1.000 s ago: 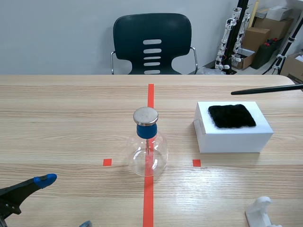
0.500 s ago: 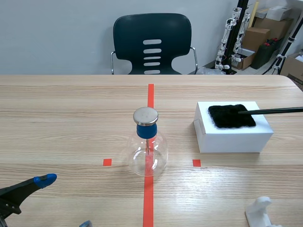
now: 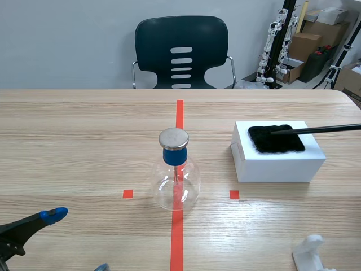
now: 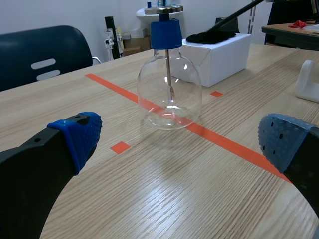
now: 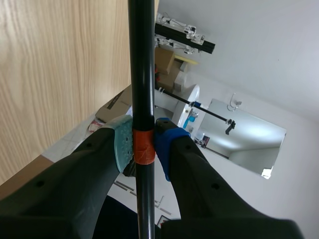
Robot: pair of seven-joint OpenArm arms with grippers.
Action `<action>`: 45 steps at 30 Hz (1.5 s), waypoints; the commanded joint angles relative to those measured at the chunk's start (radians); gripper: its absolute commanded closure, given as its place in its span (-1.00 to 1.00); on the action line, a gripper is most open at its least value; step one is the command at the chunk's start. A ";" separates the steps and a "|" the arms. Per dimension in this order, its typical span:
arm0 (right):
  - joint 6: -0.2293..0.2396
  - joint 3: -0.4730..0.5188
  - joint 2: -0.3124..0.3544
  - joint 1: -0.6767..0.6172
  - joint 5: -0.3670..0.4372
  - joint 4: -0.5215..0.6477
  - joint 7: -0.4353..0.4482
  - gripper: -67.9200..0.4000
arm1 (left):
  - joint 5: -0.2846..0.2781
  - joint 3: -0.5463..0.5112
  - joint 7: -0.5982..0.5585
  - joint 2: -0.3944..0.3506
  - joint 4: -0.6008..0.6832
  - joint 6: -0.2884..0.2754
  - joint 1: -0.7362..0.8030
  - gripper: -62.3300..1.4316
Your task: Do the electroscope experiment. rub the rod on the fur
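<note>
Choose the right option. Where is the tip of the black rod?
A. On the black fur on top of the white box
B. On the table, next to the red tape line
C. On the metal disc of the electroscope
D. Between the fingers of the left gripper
A: the black rod comes in from the right and its tip lies on the black fur on the white box, well apart from the electroscope.

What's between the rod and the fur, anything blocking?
Nothing visible. The rod, clamped in the right gripper, has its tip at the fur on top of the white box. The flask stands well aside, on the centre tape line.
</note>
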 commanded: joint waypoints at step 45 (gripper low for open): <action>-0.036 -0.125 0.058 0.027 0.060 0.068 -0.145 0.96 | -0.006 -0.003 -0.016 0.005 0.005 -0.002 -0.005 -1.00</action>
